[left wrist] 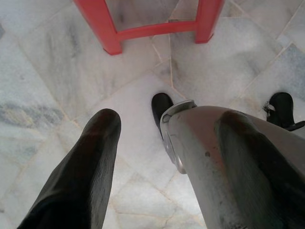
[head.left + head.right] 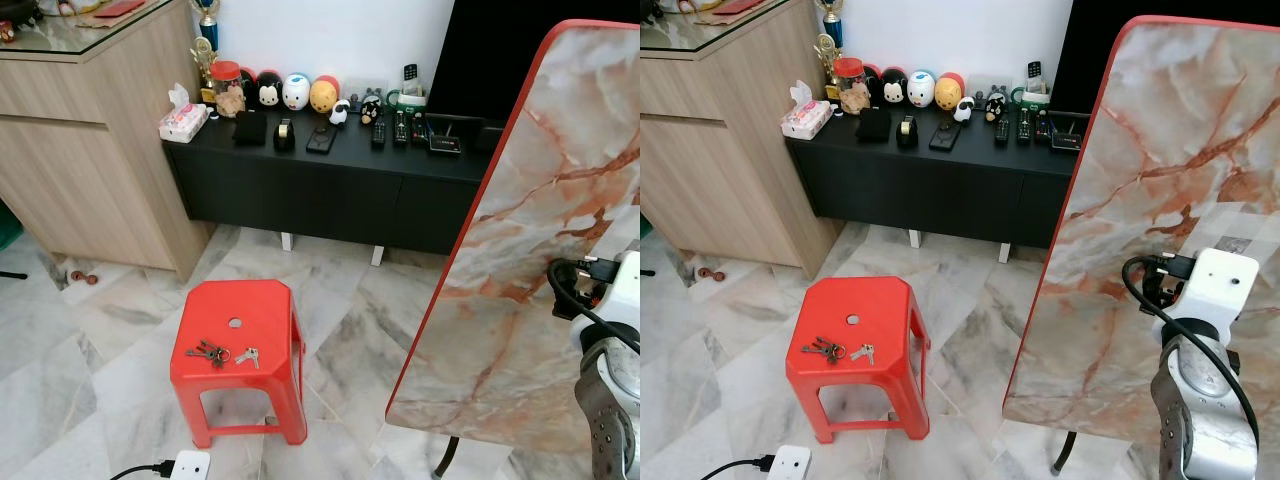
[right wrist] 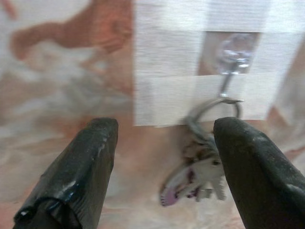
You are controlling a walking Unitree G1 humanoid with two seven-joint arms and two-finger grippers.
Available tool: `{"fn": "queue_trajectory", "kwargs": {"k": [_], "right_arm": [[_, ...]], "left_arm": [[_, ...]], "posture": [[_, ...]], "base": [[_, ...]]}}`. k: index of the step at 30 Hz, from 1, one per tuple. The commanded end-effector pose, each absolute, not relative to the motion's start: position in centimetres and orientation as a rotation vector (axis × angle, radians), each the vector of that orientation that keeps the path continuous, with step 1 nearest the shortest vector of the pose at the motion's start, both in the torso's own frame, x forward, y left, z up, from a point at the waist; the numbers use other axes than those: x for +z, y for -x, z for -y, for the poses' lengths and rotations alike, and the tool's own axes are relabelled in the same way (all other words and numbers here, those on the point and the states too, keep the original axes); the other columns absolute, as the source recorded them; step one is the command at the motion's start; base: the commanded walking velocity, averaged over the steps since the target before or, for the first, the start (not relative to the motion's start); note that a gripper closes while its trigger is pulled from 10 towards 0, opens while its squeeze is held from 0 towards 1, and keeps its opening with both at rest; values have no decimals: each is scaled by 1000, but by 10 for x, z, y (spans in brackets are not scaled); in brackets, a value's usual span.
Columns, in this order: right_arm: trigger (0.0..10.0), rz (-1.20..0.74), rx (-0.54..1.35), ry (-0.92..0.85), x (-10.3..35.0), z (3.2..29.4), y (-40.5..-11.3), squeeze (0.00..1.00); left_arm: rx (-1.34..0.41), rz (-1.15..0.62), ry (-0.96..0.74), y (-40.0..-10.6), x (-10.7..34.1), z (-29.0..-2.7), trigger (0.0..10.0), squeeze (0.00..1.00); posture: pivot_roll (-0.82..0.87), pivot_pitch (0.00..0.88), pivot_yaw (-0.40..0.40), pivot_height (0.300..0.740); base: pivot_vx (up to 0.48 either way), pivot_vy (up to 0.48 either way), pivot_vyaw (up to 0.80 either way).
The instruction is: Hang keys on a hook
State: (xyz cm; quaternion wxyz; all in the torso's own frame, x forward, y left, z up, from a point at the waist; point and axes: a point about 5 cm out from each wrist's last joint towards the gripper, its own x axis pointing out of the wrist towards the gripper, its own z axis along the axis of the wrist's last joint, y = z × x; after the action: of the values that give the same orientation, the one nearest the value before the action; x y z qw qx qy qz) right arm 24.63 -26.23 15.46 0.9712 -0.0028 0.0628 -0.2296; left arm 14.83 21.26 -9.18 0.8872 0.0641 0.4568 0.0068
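- Head views: a red stool [image 2: 262, 310] is standing on the marble floor, carrying a spare bunch of keys [image 2: 210, 352]. A marble-patterned board [image 2: 1160, 200] is leaning at right, beside the right arm.
- Left wrist view: the left hand [image 1: 138, 157] is hanging open above the floor.
- Right wrist view: the right hand [image 3: 162, 167] is hovering open, gripping nothing. The keys [image 3: 200, 179] are dangling by their ring from the hook [image 3: 232, 64]. They look light, rigid and jangly; the ring seems the best hold.
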Motion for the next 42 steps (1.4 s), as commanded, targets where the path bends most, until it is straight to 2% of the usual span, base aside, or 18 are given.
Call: {"fn": "queue_trajectory", "kwargs": {"k": [1, 6, 9, 13, 18, 20, 24, 33, 35, 42], "right_arm": [[10000, -101, -495, -5, 160, 266, -240, 0], [10000, -63, -472, -51, 161, 256, -236, 0], [10000, -105, -433, -59, 154, 249, -232, 0], [10000, -159, -270, -79, 139, 234, -234, 0], [10000, -281, -230, -115, 96, 231, -230, 0], [10000, -329, -191, -23, 77, 229, -227, 0], [10000, -377, -212, -26, 62, 233, -224, 0], [10000, -596, -200, -2, -19, 235, -213, 0], [10000, -711, -204, -46, -44, 230, -204, 0], [10000, -893, -176, -105, -77, 212, -180, 0]], "left_arm": [[13, -979, -140, -141, -95, -214, 10000, 0], [12, -979, -137, -141, -95, -213, 10000, 0], [10, -977, -137, -141, -95, -212, 10000, 0], [7, -973, -137, -142, -95, -210, 10000, 0], [9, -958, -129, -146, -94, -206, 10000, 0], [11, -956, -129, -146, -94, -206, 10000, 0], [14, -955, -129, -147, -94, -207, 10000, 0], [29, -946, -124, -148, -92, -210, 10000, 0], [32, -947, -124, -149, -92, -213, 10000, 0], [32, -950, -133, -149, -91, -216, 10000, 0]], "posture": [[-62, 55, -48, 740], [-63, 57, -50, 740], [-63, 57, -50, 740], [-76, 56, -55, 740], [-67, 55, -58, 740], [-58, 51, -63, 740], [-53, 46, -63, 740], [-46, 20, -67, 740], [-43, 4, -70, 740], [-35, 0, -65, 740]], "base": [[0, 0, 0], [0, 0, 0], [0, 0, 0], [0, 0, 0], [0, 0, 0], [0, 0, 0], [0, 0, 0], [0, 0, 0], [0, 0, 0], [0, 0, 0]]}}
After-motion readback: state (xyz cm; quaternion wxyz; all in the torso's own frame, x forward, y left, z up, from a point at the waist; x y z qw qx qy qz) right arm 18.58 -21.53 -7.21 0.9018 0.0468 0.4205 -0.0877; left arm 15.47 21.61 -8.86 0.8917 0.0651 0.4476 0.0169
